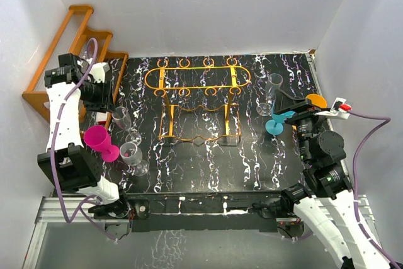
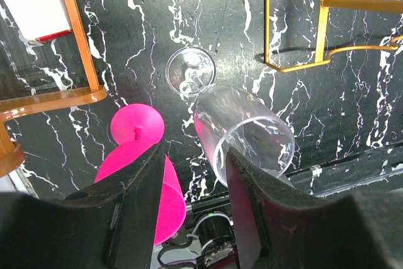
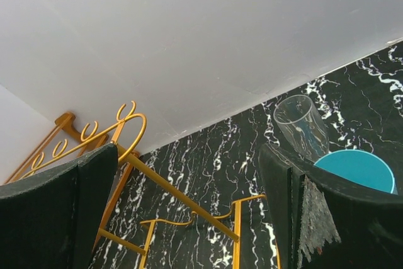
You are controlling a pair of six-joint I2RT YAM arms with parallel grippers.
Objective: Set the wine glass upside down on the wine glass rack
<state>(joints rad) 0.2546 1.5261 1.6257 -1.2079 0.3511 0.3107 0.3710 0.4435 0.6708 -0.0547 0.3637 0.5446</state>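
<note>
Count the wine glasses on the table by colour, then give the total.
Clear wine glasses: 3
Pink wine glass: 1
Teal wine glass: 1
Orange wine glass, mostly hidden, so less certain: 1
Total: 6

Bright, even light — soft shadows, sharp focus

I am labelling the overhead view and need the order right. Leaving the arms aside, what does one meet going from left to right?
wooden rack → pink glass → clear glass next to it → gold wire rack → teal glass. The tall clear glass overlaps the teal one, so it is left out.
</note>
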